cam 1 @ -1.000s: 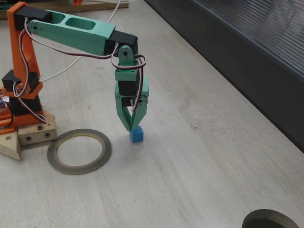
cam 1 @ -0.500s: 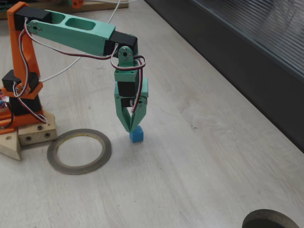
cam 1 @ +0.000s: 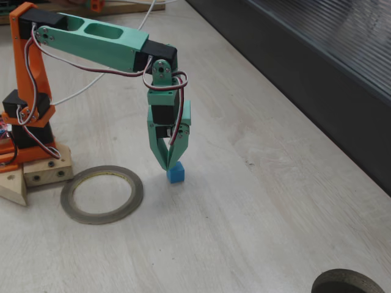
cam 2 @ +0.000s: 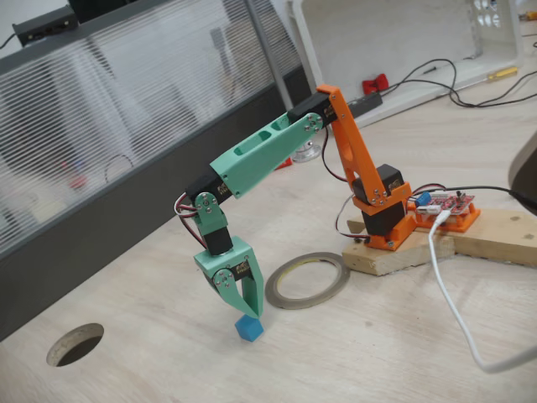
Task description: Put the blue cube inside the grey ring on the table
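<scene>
- 1 blue cube (cam 1: 175, 173) (cam 2: 248, 327) sat on the table (cam 1: 256, 201) (cam 2: 352, 353). It was tiny and bright blue.
- 1 grey ring (cam 1: 102, 194) (cam 2: 308, 280) lay flat on the table. It was thin, w/ a yellowish inner rim, and its hole was bare.
- The cube was outside the ring, near it but not touching. In a fixed view (cam 1: 175, 173) the cube was right of the ring.
- 1 green arm w/ 1 gripper (cam 1: 168, 163) (cam 2: 247, 312) pointed straight down over the cube.
- The fingers (cam 1: 164, 152) met in a narrow V, tips almost together. They were right at the cube's top.
- The tips weren't pinching the cube, just at its top.
- 1 orange base (cam 1: 27, 85) (cam 2: 369, 193) held the arm, fixed on pale wood blocks (cam 1: 43, 171) (cam 2: 470, 239).
- 1 dark round hole (cam 2: 75, 344) sat in the table, well apart from the ring. In the other fixed view a dark round thing (cam 1: 348, 282) showed at the bottom edge, partly cut off.
- 1 dark ribbed wall panel (cam 1: 317, 67) ran along the table's far side.
- 1 white cable (cam 2: 453, 311) lay on the table by the base.
</scene>
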Controlling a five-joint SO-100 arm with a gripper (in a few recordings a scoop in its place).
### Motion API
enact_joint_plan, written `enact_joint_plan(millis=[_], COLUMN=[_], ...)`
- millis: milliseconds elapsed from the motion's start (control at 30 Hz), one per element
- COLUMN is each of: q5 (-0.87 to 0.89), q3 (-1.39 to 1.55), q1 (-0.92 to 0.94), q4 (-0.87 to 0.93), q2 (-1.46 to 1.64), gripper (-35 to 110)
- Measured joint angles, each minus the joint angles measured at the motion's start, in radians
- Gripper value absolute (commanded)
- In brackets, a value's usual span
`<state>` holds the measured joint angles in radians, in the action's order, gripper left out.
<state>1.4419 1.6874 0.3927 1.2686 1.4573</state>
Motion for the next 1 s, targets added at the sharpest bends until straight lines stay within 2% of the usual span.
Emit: enact_joint_plan(millis=[567,900,1000], q5=[0.0,0.0,0.0], q3=[-0.003,-0.003,-0.005], q1=[0.0,0.0,0.0], q4=[0.0,0.003,0.058], q2=[0.0,0.0,0.0], gripper=[4,29,33])
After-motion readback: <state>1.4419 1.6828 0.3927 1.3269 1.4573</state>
